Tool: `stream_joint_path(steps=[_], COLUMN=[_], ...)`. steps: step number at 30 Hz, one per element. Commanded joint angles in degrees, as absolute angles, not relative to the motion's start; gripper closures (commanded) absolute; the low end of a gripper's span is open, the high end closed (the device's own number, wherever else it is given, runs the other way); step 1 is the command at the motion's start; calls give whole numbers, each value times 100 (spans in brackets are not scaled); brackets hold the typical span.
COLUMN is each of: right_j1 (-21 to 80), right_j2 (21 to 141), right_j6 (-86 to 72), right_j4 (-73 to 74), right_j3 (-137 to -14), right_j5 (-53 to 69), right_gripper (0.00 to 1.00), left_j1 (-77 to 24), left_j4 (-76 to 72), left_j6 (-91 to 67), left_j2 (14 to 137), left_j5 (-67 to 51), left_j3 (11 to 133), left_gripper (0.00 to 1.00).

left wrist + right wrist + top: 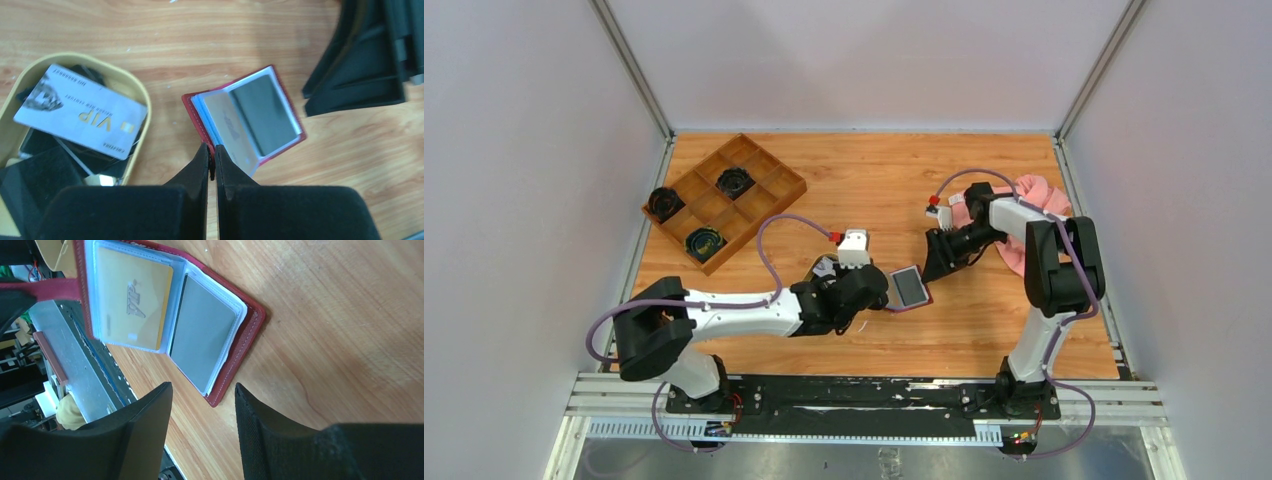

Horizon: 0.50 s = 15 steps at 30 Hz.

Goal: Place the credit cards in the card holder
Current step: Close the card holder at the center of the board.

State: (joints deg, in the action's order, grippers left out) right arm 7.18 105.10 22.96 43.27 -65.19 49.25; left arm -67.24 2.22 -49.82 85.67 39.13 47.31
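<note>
On the table (864, 180), left claw (212, 152) pinches the card holder (250, 117); right claw (204, 386) gapes beside it.

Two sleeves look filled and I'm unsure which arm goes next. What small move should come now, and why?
Probably move the open, empty right gripper onto the card holder beside it to grip it. The left gripper is pinched on the dark red folding card holder, holding it open, so it seems best left there.
</note>
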Motion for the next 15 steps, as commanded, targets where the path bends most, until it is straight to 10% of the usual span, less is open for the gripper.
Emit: stream_joint_path(steps=[1, 15], right_j1=[630, 402], right_j2=[10685, 10665], right_j6=[2110, 1459], right_j4=[4356, 3950], right_j3=[-6566, -6419], right_j5=[5060, 4599], right_gripper=[47, 72], left_j1=[-6706, -6710], left_j4=[26, -149], left_j6=[-4628, -4518], left_j2=[8662, 9957], left_j5=[3886, 3344], left_j3=[5154, 6359], left_gripper=[100, 99])
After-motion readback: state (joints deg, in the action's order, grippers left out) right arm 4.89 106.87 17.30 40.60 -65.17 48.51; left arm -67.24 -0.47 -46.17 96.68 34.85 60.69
